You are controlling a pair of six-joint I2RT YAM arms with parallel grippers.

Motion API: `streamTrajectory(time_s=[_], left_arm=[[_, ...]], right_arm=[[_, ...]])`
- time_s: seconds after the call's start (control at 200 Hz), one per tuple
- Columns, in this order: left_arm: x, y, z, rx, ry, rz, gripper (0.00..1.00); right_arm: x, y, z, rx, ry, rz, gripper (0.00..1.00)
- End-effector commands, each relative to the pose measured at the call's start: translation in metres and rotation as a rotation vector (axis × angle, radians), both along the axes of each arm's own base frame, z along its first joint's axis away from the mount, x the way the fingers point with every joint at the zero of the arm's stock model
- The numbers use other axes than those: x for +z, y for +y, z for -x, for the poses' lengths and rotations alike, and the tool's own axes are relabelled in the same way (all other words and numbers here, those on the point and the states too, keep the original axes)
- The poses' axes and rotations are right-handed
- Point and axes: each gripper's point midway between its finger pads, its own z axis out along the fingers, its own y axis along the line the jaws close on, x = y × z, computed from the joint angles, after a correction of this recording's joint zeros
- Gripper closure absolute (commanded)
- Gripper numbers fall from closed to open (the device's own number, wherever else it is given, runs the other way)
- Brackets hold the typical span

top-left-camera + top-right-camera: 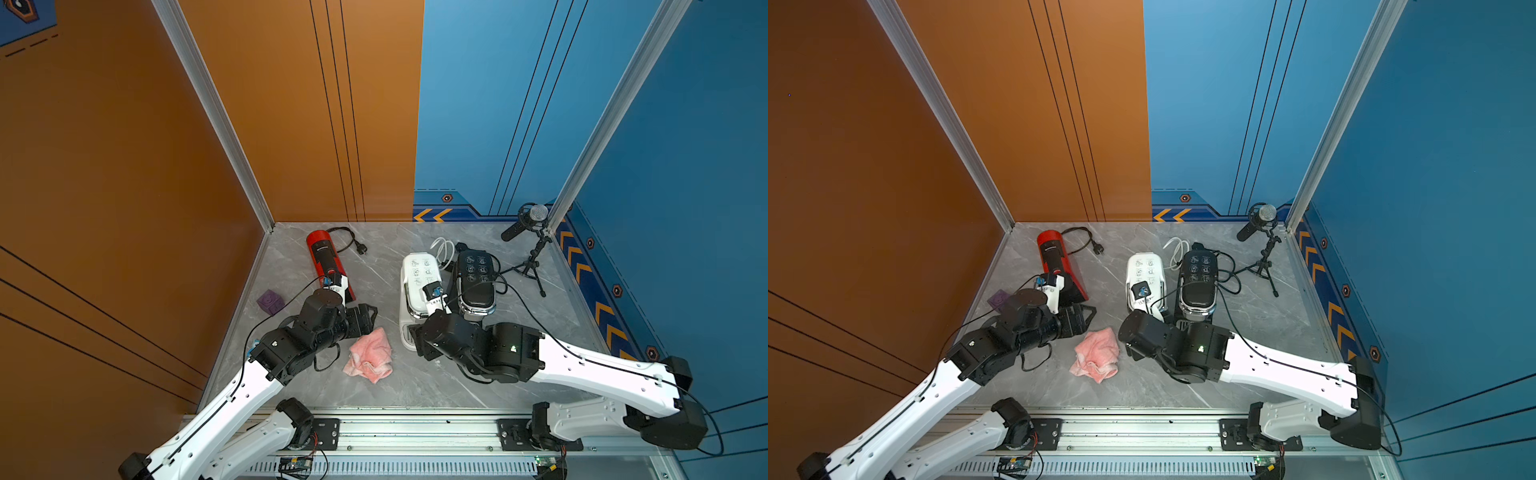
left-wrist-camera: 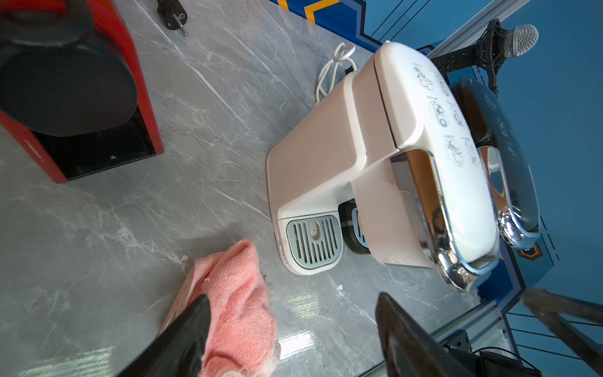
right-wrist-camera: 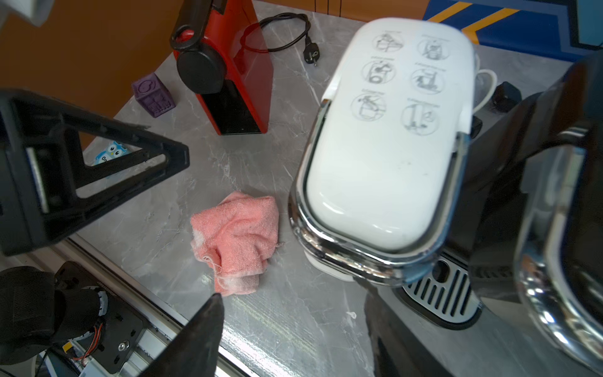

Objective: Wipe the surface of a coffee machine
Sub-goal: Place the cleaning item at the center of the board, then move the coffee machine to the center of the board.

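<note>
We hang our left pincer (image 2: 292, 303) and right pincer (image 3: 292, 313) wide and empty near the pink cloth (image 1: 369, 355), which lies crumpled on the bench (image 1: 415, 386) just beside the white coffee machine (image 1: 415, 270); by our judgement the wiping is not yet begun, the cloth first needing a grasp.

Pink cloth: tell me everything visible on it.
The pink cloth is terry-like and fuzzy, with paler whitish patches and loose threads at its edges. It lies crumpled in a heap on the grey marble-look table, near the front, close beside the white coffee machine but apart from it. The open left gripper hangs at one edge; nothing grips the cloth.
</note>
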Motion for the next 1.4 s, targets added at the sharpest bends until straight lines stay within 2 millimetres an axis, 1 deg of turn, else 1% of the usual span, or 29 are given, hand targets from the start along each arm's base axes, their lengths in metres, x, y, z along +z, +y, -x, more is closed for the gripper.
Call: streamTrajectory(time_s=[0.0, 0.095, 0.17, 0.175, 0.245, 0.28, 0.345, 0.42, 0.48, 0.555, 0.595, 0.656, 0.751, 0.866, 0.936, 1.146, 1.231, 1.296, 1.396], left_arm=[[0.018, -0.007, -0.009, -0.005, -0.07, -0.019, 0.19], [0.024, -0.018, -0.013, -0.031, -0.082, -0.024, 0.19], [0.027, -0.026, -0.016, -0.048, -0.086, -0.034, 0.19], [0.027, -0.027, -0.016, -0.049, -0.087, -0.034, 0.19], [0.026, -0.031, -0.017, -0.055, -0.089, -0.042, 0.18], [0.025, -0.031, -0.018, -0.053, -0.089, -0.047, 0.18], [0.023, -0.03, -0.019, -0.041, -0.089, -0.053, 0.18], [0.021, -0.028, -0.019, -0.03, -0.09, -0.053, 0.17], [0.02, -0.025, -0.019, -0.02, -0.091, -0.056, 0.17], [0.018, -0.022, -0.019, -0.007, -0.093, -0.062, 0.16], [0.017, -0.021, -0.019, -0.002, -0.094, -0.062, 0.16], [0.017, -0.018, -0.018, 0.004, -0.098, -0.063, 0.16], [0.014, -0.012, -0.018, 0.027, -0.1, -0.066, 0.15], [0.011, -0.004, -0.019, 0.047, -0.094, -0.065, 0.15], [0.008, -0.002, -0.02, 0.055, -0.086, -0.065, 0.15], [0.006, 0.004, -0.024, 0.072, -0.076, -0.062, 0.15], [0.004, 0.006, -0.024, 0.079, -0.073, -0.062, 0.15], [0.002, 0.007, -0.025, 0.08, -0.068, -0.062, 0.15], [0.003, 0.009, -0.025, 0.085, -0.067, -0.058, 0.15]], right_arm=[[-0.022, -0.031, 0.01, -0.018, 0.026, 0.065, 0.33], [-0.033, -0.056, 0.016, -0.079, 0.044, 0.016, 0.37], [-0.054, -0.08, 0.018, -0.155, 0.064, -0.008, 0.42], [-0.052, -0.081, 0.018, -0.161, 0.062, -0.017, 0.43], [-0.072, -0.104, 0.019, -0.239, 0.081, -0.026, 0.49], [-0.08, -0.114, 0.018, -0.28, 0.086, -0.035, 0.51], [-0.102, -0.134, 0.016, -0.363, 0.11, -0.041, 0.55], [-0.127, -0.149, 0.012, -0.437, 0.148, -0.036, 0.6], [-0.148, -0.15, 0.009, -0.452, 0.194, -0.039, 0.61], [-0.174, -0.141, 0.001, -0.458, 0.265, -0.076, 0.66], [-0.184, -0.141, -0.004, -0.476, 0.281, -0.09, 0.69], [-0.194, -0.14, -0.014, -0.506, 0.281, -0.138, 0.72], [-0.198, -0.136, -0.028, -0.551, 0.267, -0.261, 0.75], [-0.207, -0.147, -0.035, -0.649, 0.26, -0.326, 0.75], [-0.215, -0.146, -0.038, -0.668, 0.278, -0.378, 0.75], [-0.237, -0.137, -0.042, -0.665, 0.345, -0.359, 0.79], [-0.241, -0.136, -0.046, -0.672, 0.344, -0.351, 0.81], [-0.245, -0.135, -0.049, -0.679, 0.343, -0.353, 0.84], [-0.247, -0.134, -0.054, -0.695, 0.328, -0.36, 0.86]])
